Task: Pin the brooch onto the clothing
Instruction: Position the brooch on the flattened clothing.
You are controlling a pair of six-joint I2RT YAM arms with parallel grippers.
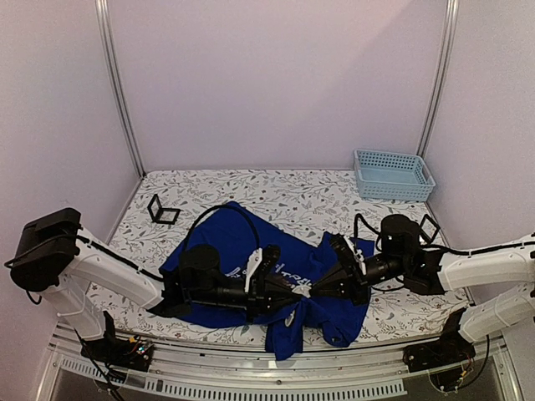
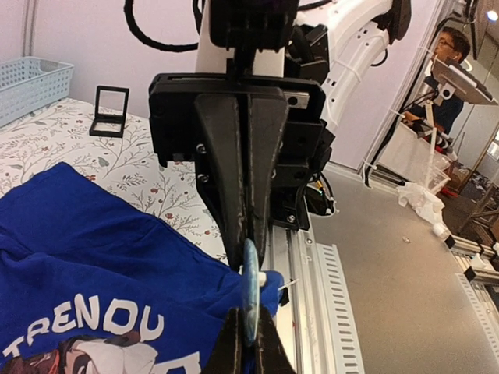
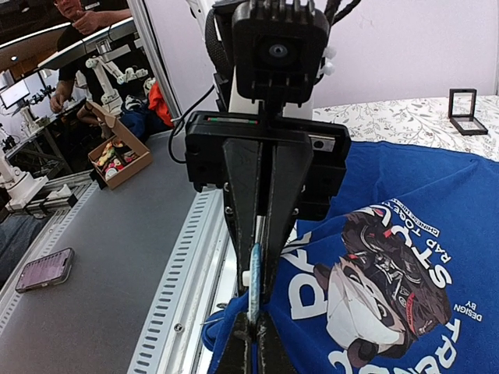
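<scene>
The left gripper [image 2: 248, 335] is being pressed shut on the brooch [image 2: 249, 300], clamped too from 12 o'clock by the shut right gripper [image 2: 248, 253], the T-shirt [image 2: 86, 234] lying at 9 o'clock. A slip is being risked by opposed tugs twisting the disc.

White-shelled arms [image 1: 109, 271] with black joints, looping black cables [image 1: 219, 209]; left claw [image 1: 297, 293] and right claw [image 1: 319, 290] black, with tapered, screw-fastened fingers [image 2: 222, 156].
</scene>
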